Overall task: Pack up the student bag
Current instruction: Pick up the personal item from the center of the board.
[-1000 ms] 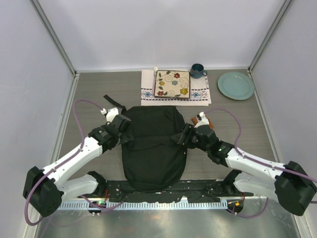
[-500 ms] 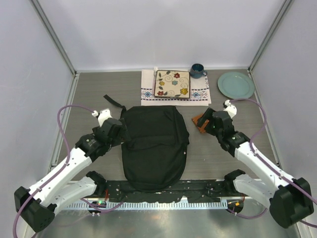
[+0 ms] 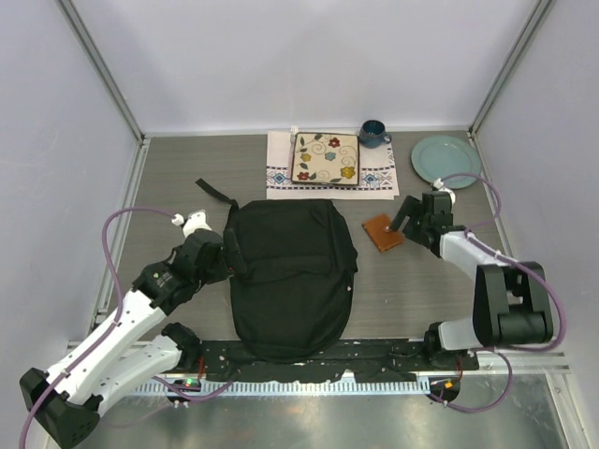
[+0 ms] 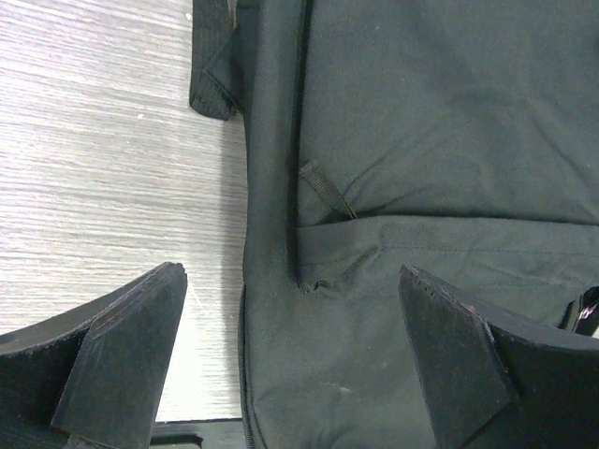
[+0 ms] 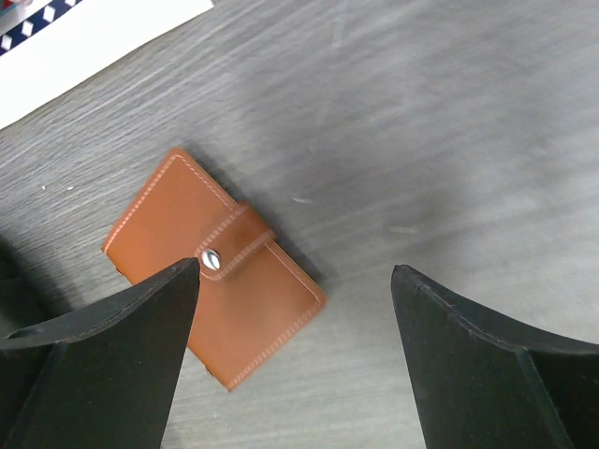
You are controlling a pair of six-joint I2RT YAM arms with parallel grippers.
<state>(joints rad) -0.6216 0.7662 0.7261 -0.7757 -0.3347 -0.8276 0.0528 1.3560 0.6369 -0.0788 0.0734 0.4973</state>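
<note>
The student bag (image 3: 288, 276) is a large black backpack lying flat in the middle of the table. It fills the left wrist view (image 4: 421, 168), where a zip runs down its left edge. My left gripper (image 3: 227, 257) is open at the bag's left edge, one finger over the table and one over the fabric. A brown leather wallet (image 3: 384, 232) with a snap strap lies right of the bag; it also shows in the right wrist view (image 5: 225, 281). My right gripper (image 3: 409, 220) is open and empty, right at the wallet.
A floral square plate (image 3: 326, 157) sits on a white patterned cloth (image 3: 279, 178) at the back. A dark blue mug (image 3: 372, 133) and a pale green round plate (image 3: 445, 161) stand at the back right. A black strap (image 3: 213, 192) trails from the bag's upper left.
My right arm has pulled back from the bag's right edge to the right, to the wallet. My left arm has drawn back slightly toward the bag's left edge.
</note>
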